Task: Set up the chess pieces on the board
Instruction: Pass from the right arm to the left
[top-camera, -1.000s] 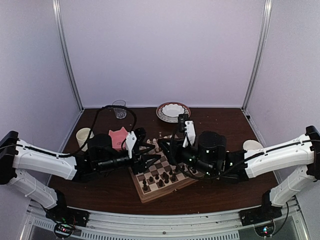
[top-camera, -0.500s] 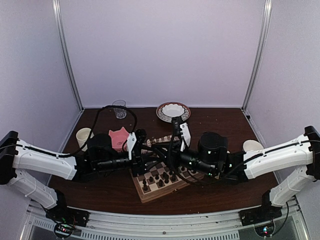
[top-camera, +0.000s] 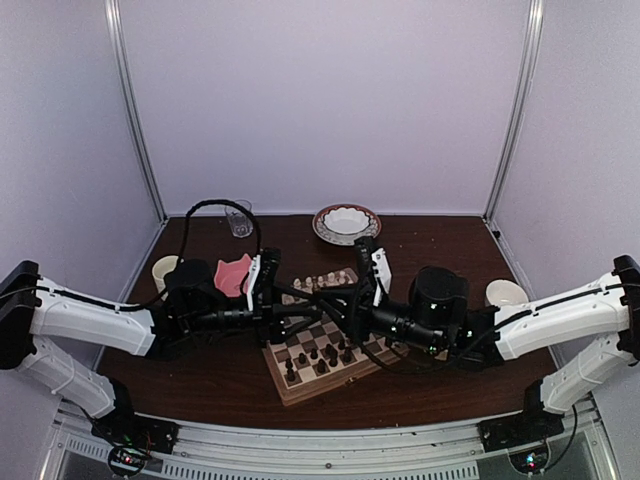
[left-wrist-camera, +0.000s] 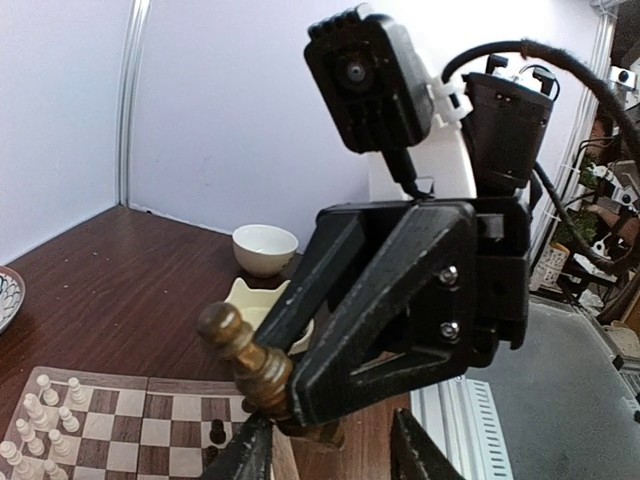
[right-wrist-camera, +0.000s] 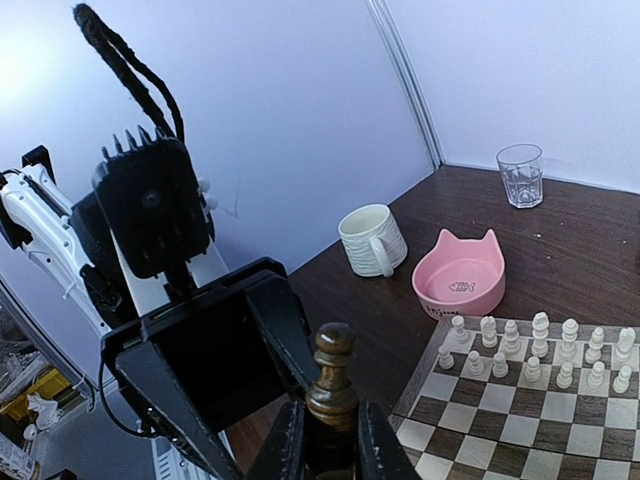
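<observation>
My right gripper (right-wrist-camera: 335, 445) is shut on a dark brown chess piece (right-wrist-camera: 333, 385) and holds it upright in the air above the board (top-camera: 300, 392). In the left wrist view the same piece (left-wrist-camera: 245, 355) sticks out of the right gripper's black fingers. My left gripper (left-wrist-camera: 330, 455) is open; it faces the right gripper, fingers on either side of the piece's base. Both grippers, left (top-camera: 315, 303) and right (top-camera: 340, 307), meet over the board's middle. Several dark pieces (top-camera: 320, 355) stand on the near squares. Cream-white pieces (right-wrist-camera: 540, 345) fill the far rows.
A pink cat bowl (top-camera: 232, 272), a cream mug (top-camera: 165, 270) and a glass (right-wrist-camera: 521, 175) stand at the back left. A patterned plate (top-camera: 346, 222) is at the back. A white cup (top-camera: 505, 292) and a cream cat-shaped dish (left-wrist-camera: 250, 300) stand to the right.
Both grippers have turned a little over the board and now face each other tip to tip above it. The right gripper still holds the dark piece at the same height.
</observation>
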